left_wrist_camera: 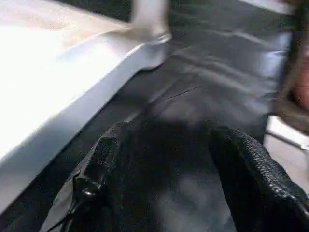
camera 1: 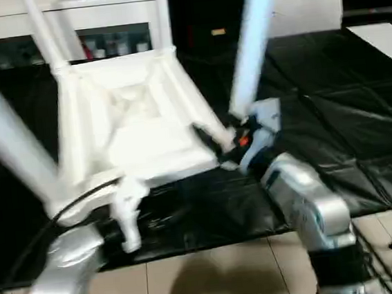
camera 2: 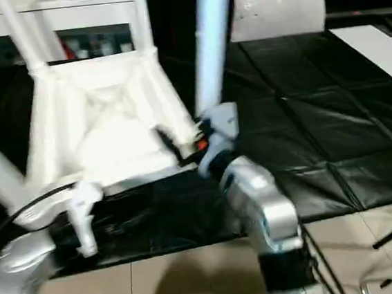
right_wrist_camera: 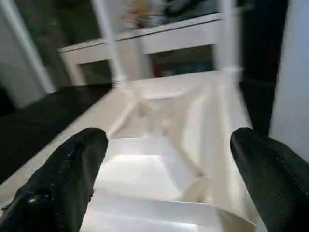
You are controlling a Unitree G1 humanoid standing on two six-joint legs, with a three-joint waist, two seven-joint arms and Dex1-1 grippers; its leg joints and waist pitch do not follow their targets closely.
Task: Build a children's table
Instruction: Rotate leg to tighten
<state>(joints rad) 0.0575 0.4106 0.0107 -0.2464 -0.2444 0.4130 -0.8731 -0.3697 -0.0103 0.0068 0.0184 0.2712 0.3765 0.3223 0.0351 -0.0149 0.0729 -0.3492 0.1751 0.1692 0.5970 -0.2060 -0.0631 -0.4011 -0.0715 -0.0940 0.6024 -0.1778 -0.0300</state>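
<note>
Head views: the table [camera 1: 134, 121] lies upside down on a black mat [camera 1: 348, 139], ribbed underside up, with four legs [camera 1: 252, 41] standing in its corner sockets. Two far legs rise past the top edge of the picture; the near left leg slants out toward the left edge; the near right leg stands just beside the right gripper [camera 1: 213, 140]. That gripper sits at the table's near right corner, its fingers spread wide with nothing held between them. The left gripper [camera 1: 128, 219] hangs below the table's near edge, by the near left socket, pointing nearly level; its fingers are blurred here. To the right of the table the mat lies bare and open as far as a white panel [camera 1: 384, 42] at its far right edge. The mat's near edge meets a tiled floor [camera 1: 215, 274]. A white cabinet [camera 1: 93, 21] runs behind the table.

Left wrist view: the left fingers [left_wrist_camera: 260, 179] stand apart, released, over bare mat. The table's rim [left_wrist_camera: 72, 121] runs alongside them, close but seemingly not touching, with one leg base at its far corner.

Right wrist view: the right fingers [right_wrist_camera: 63, 183] stand wide apart and empty, with the table's X-ribbed underside [right_wrist_camera: 164, 145] spread between and beyond them, and two legs rising at the far corners.
</note>
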